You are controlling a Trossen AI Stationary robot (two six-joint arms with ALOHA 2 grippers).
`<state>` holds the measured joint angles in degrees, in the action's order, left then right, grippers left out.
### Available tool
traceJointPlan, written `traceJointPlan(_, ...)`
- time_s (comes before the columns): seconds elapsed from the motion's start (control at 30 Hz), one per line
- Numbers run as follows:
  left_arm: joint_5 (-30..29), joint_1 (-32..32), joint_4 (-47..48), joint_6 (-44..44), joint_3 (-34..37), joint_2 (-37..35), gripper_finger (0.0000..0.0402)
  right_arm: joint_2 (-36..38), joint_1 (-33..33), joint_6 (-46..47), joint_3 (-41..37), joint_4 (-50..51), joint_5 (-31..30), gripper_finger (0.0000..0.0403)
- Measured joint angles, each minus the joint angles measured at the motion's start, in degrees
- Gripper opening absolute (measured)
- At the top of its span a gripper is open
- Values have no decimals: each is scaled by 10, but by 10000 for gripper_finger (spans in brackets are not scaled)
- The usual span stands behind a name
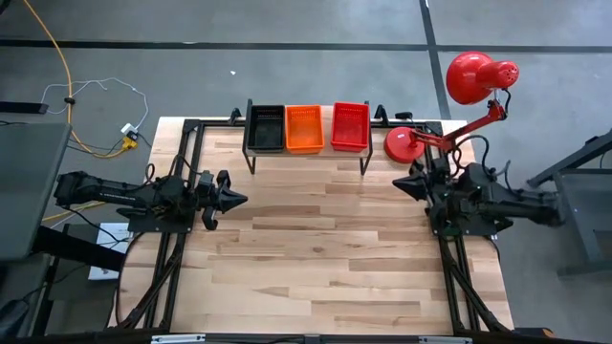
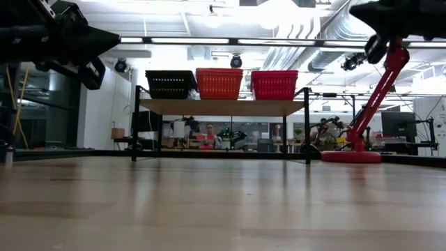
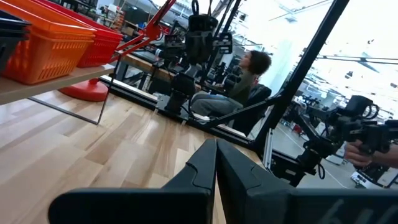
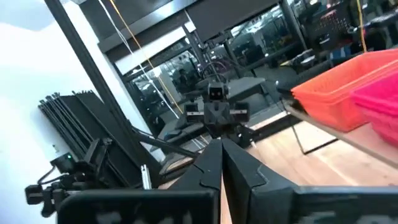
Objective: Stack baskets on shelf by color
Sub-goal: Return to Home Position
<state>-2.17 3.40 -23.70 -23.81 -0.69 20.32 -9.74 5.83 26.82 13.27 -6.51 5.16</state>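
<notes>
Three basket stacks stand side by side on the shelf (image 1: 306,153) at the table's far edge: black (image 1: 266,128), orange (image 1: 304,128) and pinkish red (image 1: 350,125). In the low view they rest by their bottoms on the plank: black (image 2: 169,84), orange (image 2: 219,83), red (image 2: 274,85). My left gripper (image 1: 239,200) is shut and empty, hovering at the table's left side. My right gripper (image 1: 400,182) is shut and empty at the right side. Each wrist view shows its own fingertips closed together, left (image 3: 216,149) and right (image 4: 221,148).
A red desk lamp stands with its base (image 1: 406,144) on the table just right of the shelf, its arm and shade (image 1: 473,75) reaching beyond the far right corner. Bare wood (image 1: 316,248) spreads between the arms. A person (image 3: 245,81) sits beyond the table's right side.
</notes>
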Motion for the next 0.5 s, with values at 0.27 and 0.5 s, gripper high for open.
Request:
traceJointPlan(0.27,0,0,0,0,0,0,1,96,44,19,-59,60,41,0)
traceJointPlan(0.5,0,0,1,0,0,0,1,91,-44,28,-98,56,-73,0)
